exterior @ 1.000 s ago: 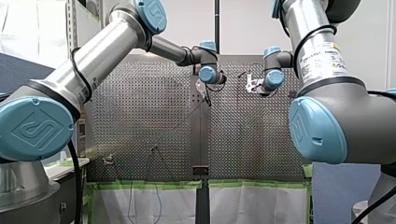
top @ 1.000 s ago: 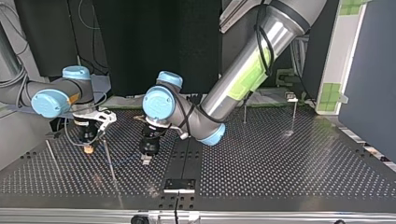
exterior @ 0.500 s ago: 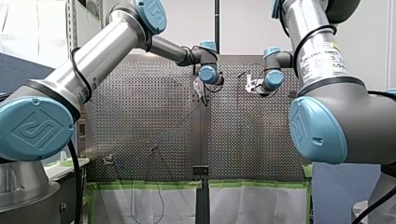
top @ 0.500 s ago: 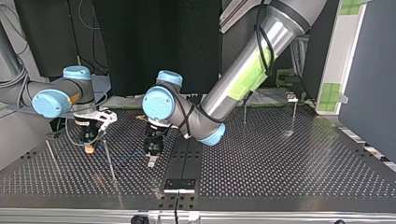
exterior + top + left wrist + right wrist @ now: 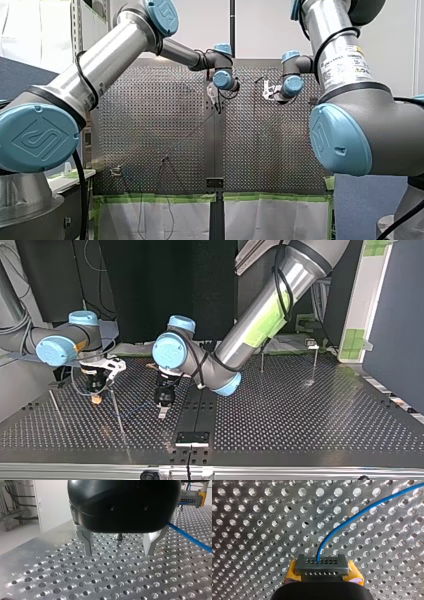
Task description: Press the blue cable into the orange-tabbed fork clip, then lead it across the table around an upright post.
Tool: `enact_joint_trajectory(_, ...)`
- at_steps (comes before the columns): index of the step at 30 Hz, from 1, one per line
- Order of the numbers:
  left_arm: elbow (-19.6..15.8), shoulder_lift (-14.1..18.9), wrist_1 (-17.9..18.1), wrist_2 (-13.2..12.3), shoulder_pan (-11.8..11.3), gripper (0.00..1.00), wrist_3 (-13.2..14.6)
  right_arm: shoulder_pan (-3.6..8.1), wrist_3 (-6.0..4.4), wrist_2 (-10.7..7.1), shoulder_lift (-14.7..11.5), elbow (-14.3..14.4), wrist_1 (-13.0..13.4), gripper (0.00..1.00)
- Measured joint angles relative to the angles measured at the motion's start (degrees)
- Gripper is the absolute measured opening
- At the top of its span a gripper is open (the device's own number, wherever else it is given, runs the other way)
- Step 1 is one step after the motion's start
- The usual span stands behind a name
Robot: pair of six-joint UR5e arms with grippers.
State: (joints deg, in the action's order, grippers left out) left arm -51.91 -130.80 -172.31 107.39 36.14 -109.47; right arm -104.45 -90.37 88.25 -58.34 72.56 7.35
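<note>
fingers point(image 5: 88, 545) of my left gripper point(image 5: 119, 553) stand apart with nothing between them, just above the perforated table point(image 5: 75, 580). the blue cable point(image 5: 190, 537) runs past beside one finger. my right gripper point(image 5: 322, 566) is clamped on the blue cable, yellow pads point(image 5: 292, 572) at either side, and the cable curves away ahead of it. in the top view it sits at the frame's left, an upright post point(image 5: 116, 412) just beside it.

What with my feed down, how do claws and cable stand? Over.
Left claw open, empty, low over the table. Right claw shut on blue cable, which trails away across the holes. No obstruction seen.
</note>
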Motion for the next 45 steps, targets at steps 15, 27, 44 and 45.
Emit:
enact_joint_trajectory(15, 0.0, 0.0, -0.2, -0.7, 0.2, 1.00, -0.3, -0.08, 0.21, 0.32, 0.3, 2.0, 0.2, 0.00)
enact_joint_trajectory(27, 0.0, 0.0, -4.4, 1.4, 0.5, 1.00, -0.1, 0.59, -0.12, 1.78, 0.3, 7.8, 5.7, 0.00)
enact_joint_trajectory(44, 0.0, 0.0, -5.2, 2.4, 0.6, 1.00, -0.1, 1.05, -0.43, 3.72, 0.2, 16.4, 14.3, 0.00)
enact_joint_trajectory(45, 0.0, 0.1, -5.2, 2.4, 0.6, 1.00, -0.1, 0.95, -0.38, 4.20, 0.2, 17.0, 14.9, 0.00)
